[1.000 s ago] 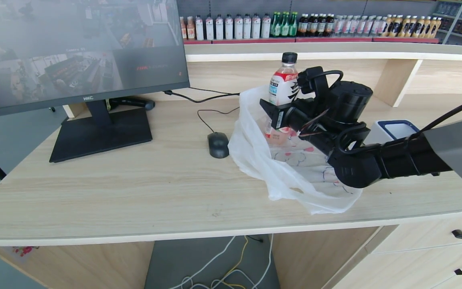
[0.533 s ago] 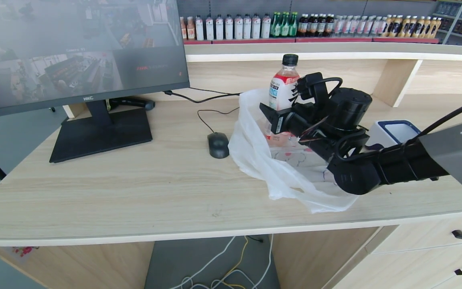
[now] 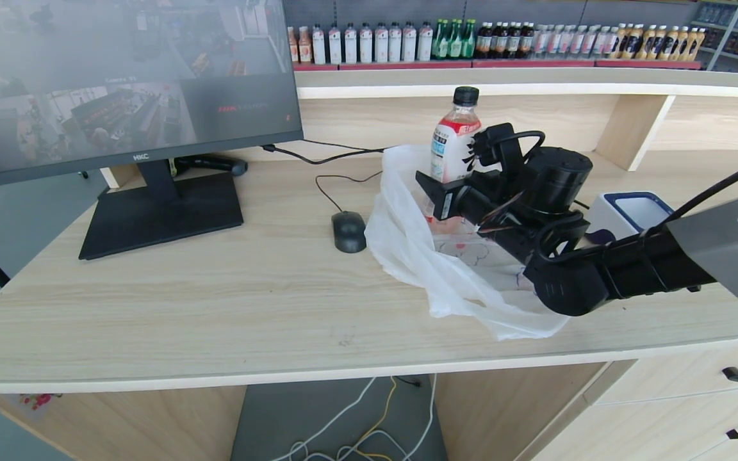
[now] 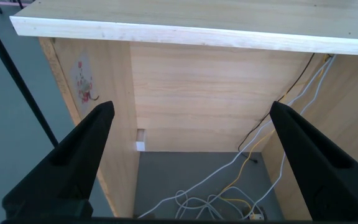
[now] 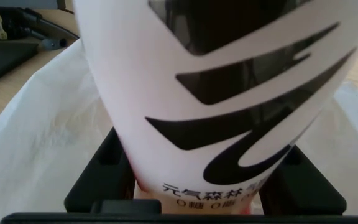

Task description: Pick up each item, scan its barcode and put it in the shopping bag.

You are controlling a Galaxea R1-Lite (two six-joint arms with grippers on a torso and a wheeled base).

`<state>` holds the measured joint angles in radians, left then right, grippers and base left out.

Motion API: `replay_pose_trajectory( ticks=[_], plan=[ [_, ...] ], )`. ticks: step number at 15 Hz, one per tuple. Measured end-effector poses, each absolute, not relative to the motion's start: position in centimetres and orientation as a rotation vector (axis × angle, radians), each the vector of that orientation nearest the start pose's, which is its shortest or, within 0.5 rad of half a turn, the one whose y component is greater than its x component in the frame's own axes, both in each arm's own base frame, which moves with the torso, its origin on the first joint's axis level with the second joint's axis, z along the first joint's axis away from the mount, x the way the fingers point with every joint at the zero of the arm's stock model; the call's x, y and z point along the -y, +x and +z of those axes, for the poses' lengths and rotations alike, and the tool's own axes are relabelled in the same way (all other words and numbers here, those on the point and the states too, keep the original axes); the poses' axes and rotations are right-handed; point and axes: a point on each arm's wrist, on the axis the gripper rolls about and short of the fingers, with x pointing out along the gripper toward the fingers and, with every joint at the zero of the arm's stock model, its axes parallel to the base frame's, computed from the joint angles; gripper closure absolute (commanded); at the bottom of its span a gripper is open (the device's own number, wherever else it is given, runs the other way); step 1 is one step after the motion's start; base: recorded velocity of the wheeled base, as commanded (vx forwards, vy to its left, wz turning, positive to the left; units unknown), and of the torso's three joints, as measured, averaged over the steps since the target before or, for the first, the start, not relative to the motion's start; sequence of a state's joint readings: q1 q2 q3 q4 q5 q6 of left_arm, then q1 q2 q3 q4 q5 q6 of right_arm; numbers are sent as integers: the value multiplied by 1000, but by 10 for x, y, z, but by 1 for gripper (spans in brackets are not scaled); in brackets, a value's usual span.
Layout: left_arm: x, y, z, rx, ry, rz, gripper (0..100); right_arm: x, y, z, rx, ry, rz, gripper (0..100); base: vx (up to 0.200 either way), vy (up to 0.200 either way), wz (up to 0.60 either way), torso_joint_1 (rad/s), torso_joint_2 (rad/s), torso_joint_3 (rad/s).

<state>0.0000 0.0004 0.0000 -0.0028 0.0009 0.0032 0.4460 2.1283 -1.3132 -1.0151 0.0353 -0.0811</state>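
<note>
Step in hand: I judge this is the bagging step for one item. The clear plastic bottle with a pink drink, a white label and a black cap (image 3: 455, 142) is in my grasp inside the thin white plastic shopping bag (image 3: 407, 256).
Done so far: the bottle is lifted from the tabletop (image 3: 215, 301). Whether its barcode is already scanned, I cannot tell.
Left to do: let go of the bottle in the bag and draw back. I cannot make out whether other items already lie inside the bag.
Right gripper: my right gripper (image 3: 447, 192) is clenched on the body of the bottle, at the lower part of the label. One black finger is on each side, and the label is very close in front of my wrist camera.
Bottle and bag: the bottle stands nearly upright, its cap well above my gripper. Its bottom sits inside the open mouth of the bag, behind the near rim. I cannot tell if the bottom touches the bag's floor.
Bag: it lies slumped on the tabletop with the mouth open toward the bottle, just beside a black computer mouse (image 3: 348, 231).
Left gripper: my left gripper (image 4: 191, 158) hangs below the tabletop edge, fingers spread wide, holding nothing.
Risk: as a judgement, the bottle may tip when I let it go.
</note>
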Motion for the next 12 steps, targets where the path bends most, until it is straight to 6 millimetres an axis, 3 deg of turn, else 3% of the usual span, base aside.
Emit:
replay_pose_trajectory(
  ticks=[3,4,12],
  plan=[
    [0,-23,76,2,3,1,0,-187,391,200,217,-38,471,100,0,0,0,0,0,0],
    [0,-23,76,2,3,1,0,-187,391,200,217,-38,471,0,0,0,0,0,0,0],
    [0,-23,76,2,3,1,0,-184,383,209,240,-27,476,0,0,0,0,0,0,0]
  ],
)
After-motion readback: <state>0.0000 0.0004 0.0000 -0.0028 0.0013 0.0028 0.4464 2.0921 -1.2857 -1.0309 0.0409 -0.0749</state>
